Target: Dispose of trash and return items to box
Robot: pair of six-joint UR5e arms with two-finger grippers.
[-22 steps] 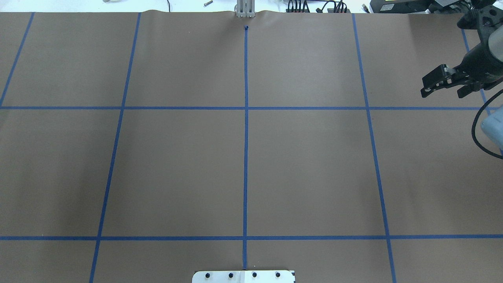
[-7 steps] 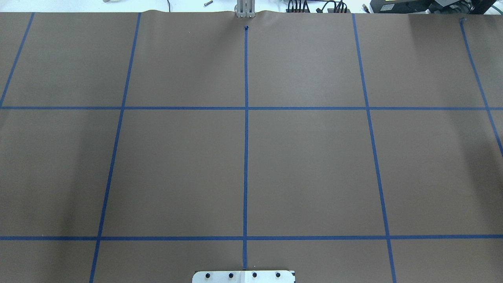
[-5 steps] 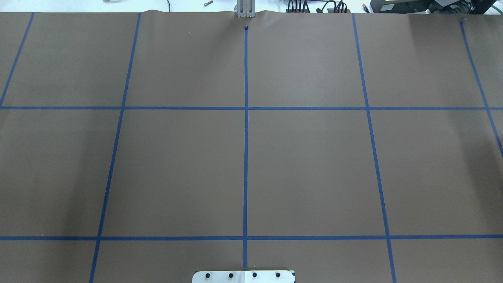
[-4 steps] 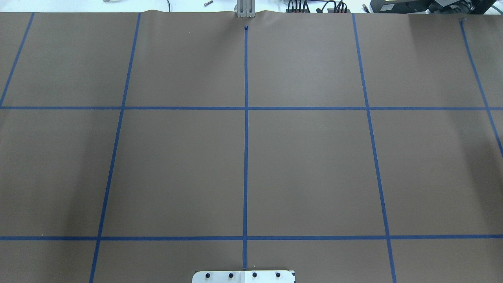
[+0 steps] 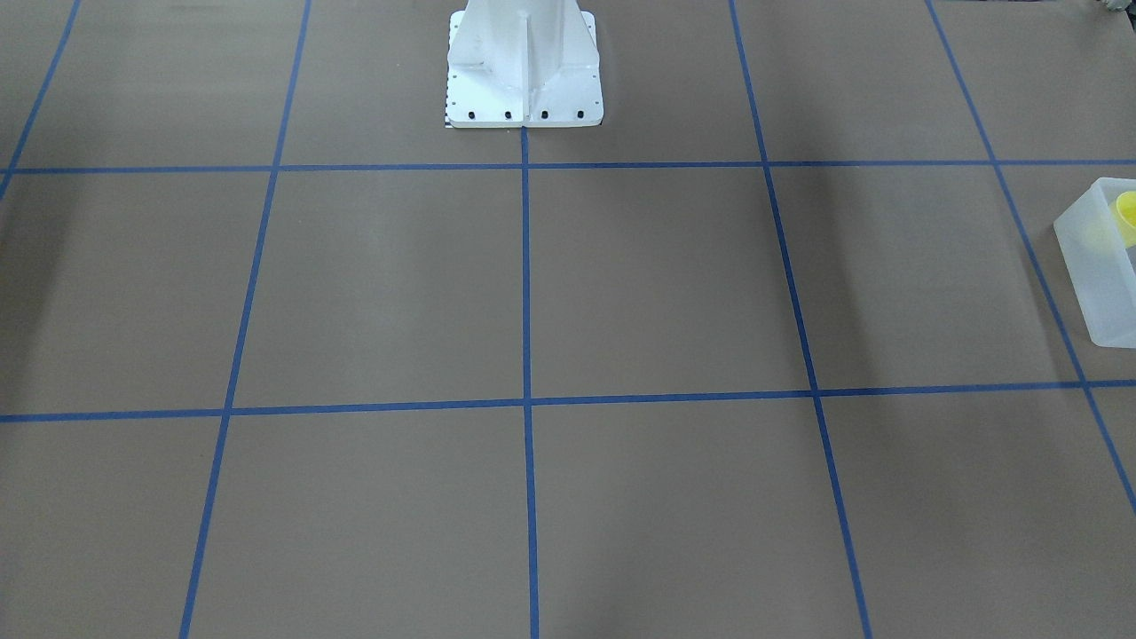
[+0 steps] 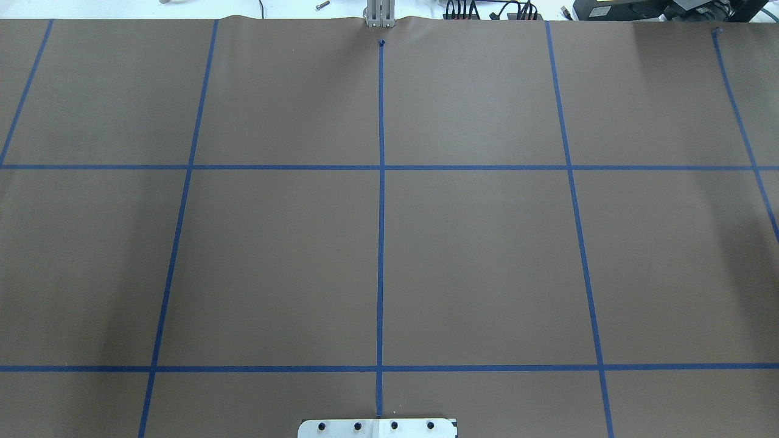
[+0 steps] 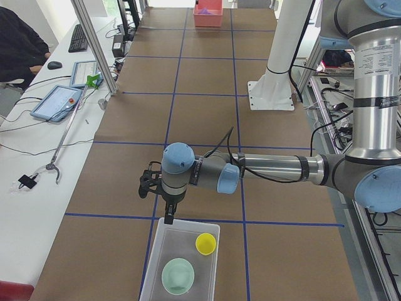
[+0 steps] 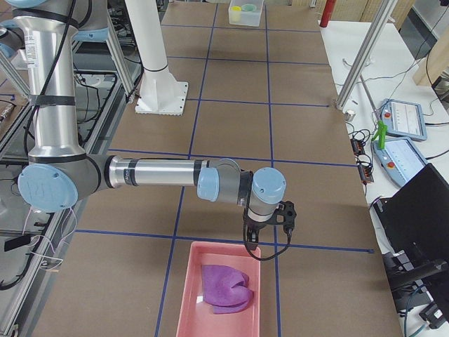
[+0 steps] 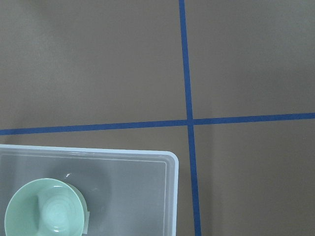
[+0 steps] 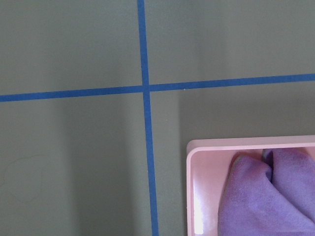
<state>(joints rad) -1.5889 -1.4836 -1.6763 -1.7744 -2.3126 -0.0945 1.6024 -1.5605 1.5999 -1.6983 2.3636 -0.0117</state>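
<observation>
The frosted white box (image 7: 150, 273) stands at the table's end on my left; it also shows in the front view (image 5: 1093, 282) and the left wrist view (image 9: 170, 196). The yellow cup (image 7: 205, 243) and the mint-green bowl (image 7: 178, 276) sit inside it, the bowl also in the left wrist view (image 9: 44, 211). My left gripper (image 7: 166, 216) hangs just over the box's near rim; I cannot tell whether it is open or shut. My right gripper (image 8: 251, 237) hangs over the rim of a pink bin (image 8: 188, 295); I cannot tell its state either.
The pink bin holds a purple cloth (image 8: 226, 286), also seen in the right wrist view (image 10: 266, 191). The white robot base (image 5: 524, 62) stands mid-table at the robot's edge. Brown table paper with blue tape lines (image 6: 380, 213) spans the overhead view.
Three seconds ago my right arm showed at the overhead view's upper right edge; it has left that view. Nothing has changed over the last second.
</observation>
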